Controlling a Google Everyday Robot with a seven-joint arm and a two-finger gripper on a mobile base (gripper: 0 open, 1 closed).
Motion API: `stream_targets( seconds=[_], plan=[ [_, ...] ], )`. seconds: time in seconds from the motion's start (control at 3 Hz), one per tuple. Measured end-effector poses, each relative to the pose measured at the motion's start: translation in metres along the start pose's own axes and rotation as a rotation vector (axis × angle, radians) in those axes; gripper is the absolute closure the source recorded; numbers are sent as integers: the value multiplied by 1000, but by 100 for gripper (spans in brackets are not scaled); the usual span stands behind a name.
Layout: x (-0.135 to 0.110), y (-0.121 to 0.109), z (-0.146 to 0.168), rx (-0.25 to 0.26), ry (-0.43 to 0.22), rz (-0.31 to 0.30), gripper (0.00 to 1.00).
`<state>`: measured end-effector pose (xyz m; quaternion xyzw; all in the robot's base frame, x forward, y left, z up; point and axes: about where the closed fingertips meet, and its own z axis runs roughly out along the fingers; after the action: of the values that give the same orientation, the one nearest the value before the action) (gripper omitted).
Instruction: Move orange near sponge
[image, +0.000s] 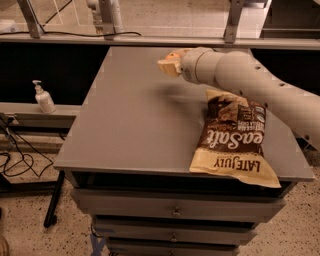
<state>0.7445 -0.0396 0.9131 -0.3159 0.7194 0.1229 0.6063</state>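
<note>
My gripper (169, 65) is above the back middle of the grey table (125, 125), at the end of my white arm (240, 80), which reaches in from the right. It is shut on the orange (175, 53), of which only a small orange patch shows at the gripper's top, held above the table. The sponge is hidden, probably behind my arm at the back right.
A brown and yellow chip bag (232, 137) lies flat on the table's right front part, under my arm. A soap bottle (44, 98) stands on a lower shelf at the left. Drawers are below the table's front edge. A rail runs behind the table.
</note>
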Motion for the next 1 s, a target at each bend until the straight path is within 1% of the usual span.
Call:
stream_targets(
  seconds=[0.33, 0.67, 1.0],
  plan=[
    [0, 5, 5, -14, 2, -9, 100],
    [0, -22, -1, 16, 7, -36, 100],
    [7, -72, -15, 78, 22, -49, 100]
  ],
)
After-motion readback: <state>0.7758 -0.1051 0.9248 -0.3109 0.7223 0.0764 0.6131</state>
